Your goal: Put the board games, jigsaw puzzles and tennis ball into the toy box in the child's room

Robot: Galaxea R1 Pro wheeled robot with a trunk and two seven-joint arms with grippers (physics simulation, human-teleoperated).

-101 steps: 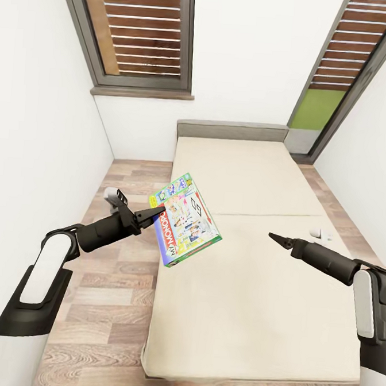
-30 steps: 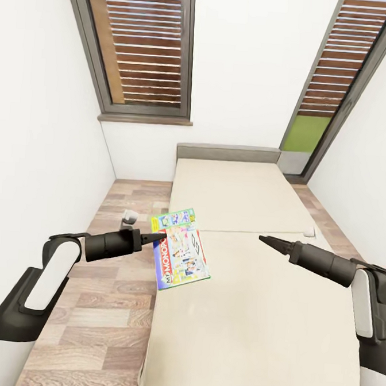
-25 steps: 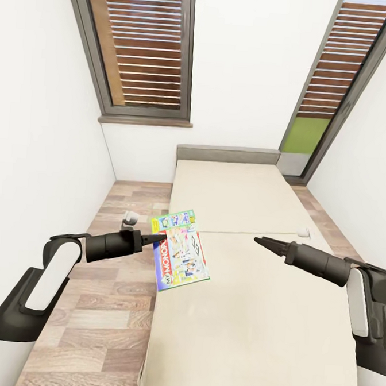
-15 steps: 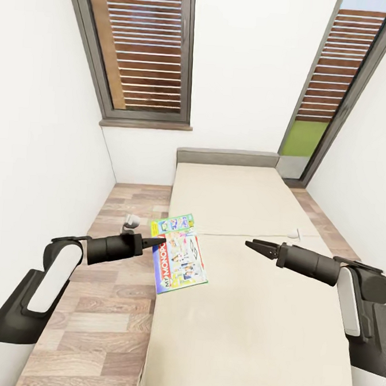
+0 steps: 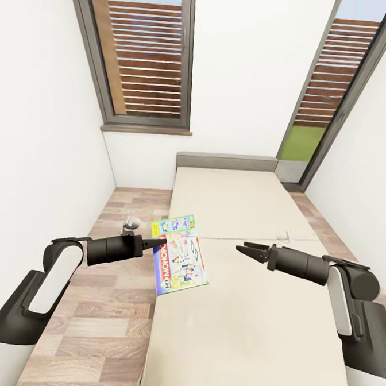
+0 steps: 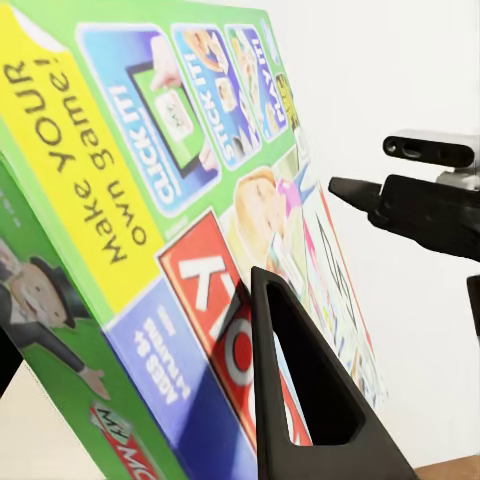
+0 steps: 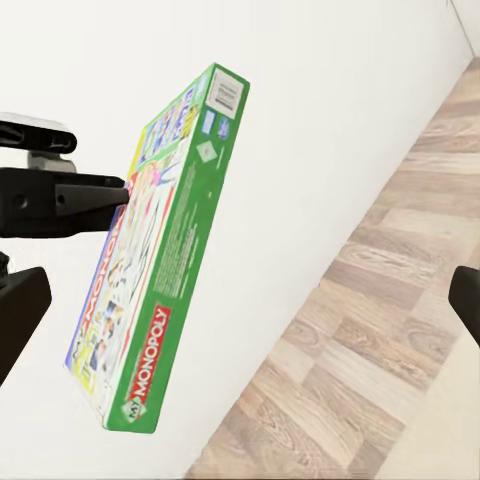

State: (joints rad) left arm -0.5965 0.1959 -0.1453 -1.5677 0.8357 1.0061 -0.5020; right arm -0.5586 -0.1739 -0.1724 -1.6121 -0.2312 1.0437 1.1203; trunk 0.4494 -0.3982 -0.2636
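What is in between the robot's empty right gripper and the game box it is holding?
Nothing. In the head view, just bare beige bed shows between the right gripper and the Monopoly box, which the left gripper holds up in the air.

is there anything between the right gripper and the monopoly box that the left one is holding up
Nothing visible. The right gripper, jaws parted, points across open air above the beige mattress bed at the green Monopoly board game box, which the left gripper pinches at its edge. The right wrist view shows the box unobstructed.

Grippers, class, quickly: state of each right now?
Left gripper: shut on the green, colourful flat Monopoly game box.
Right gripper: open, holding nothing.
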